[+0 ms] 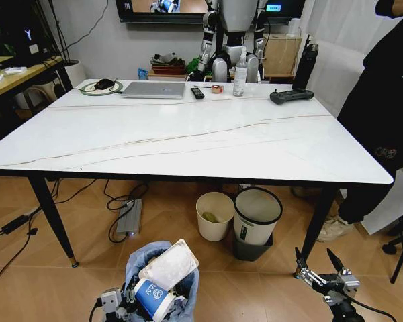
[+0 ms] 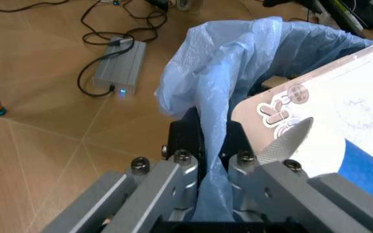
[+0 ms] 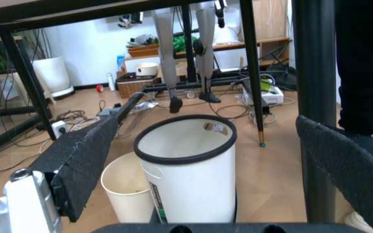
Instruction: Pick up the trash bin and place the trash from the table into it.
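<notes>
The trash bin (image 1: 162, 278), blue-bag lined, is held up off the floor in front of the table (image 1: 188, 134), stuffed with a clear plastic pack (image 1: 169, 263) and a blue-white paper cup (image 1: 151, 297); the left gripper (image 2: 207, 160) is clenched on the bin's rim with the bag (image 2: 225, 63) pinched between its fingers. The right gripper (image 1: 320, 263) hangs low by the table's front right leg, jaws spread wide, nothing in them, and faces the white bin with black rim (image 3: 186, 170) and the cream bin (image 3: 128, 191) under the table. The tabletop carries a laptop (image 1: 154, 89), a remote (image 1: 197, 92), a bottle (image 1: 240, 75) and a controller (image 1: 291, 95) along its far edge.
</notes>
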`<state>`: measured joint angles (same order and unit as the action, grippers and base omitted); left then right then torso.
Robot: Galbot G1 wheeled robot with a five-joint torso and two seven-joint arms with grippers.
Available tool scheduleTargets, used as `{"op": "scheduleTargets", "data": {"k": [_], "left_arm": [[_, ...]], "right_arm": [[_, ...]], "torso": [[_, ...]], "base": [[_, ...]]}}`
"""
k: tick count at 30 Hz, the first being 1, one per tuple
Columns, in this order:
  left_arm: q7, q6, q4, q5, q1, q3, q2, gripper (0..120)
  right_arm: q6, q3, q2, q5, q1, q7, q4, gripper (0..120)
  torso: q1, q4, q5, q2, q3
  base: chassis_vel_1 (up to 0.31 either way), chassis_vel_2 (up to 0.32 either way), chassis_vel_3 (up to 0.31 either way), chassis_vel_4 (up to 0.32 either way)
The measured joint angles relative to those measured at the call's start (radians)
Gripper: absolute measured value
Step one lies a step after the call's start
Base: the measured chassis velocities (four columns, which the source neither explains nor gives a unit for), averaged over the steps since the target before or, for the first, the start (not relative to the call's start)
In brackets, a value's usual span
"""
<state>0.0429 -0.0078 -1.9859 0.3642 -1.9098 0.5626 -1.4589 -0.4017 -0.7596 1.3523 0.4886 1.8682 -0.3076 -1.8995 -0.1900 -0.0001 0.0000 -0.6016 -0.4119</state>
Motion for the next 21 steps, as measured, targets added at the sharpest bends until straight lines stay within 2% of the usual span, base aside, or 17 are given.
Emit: {"op": "scheduleTargets", "data": {"k": [21], "left_arm": [[0.002, 0.002, -0.005, 0.004, 0.002, -0.003, 0.008, 0]], "right_arm": [[0.000, 0.000, 0.000, 0.000, 0.000, 0.000, 0.000, 100]], "torso": [[0.031, 0.0000, 0.0000, 0.082, 0.052]], "base": [[0.000, 0.000, 0.000, 0.000]]}}
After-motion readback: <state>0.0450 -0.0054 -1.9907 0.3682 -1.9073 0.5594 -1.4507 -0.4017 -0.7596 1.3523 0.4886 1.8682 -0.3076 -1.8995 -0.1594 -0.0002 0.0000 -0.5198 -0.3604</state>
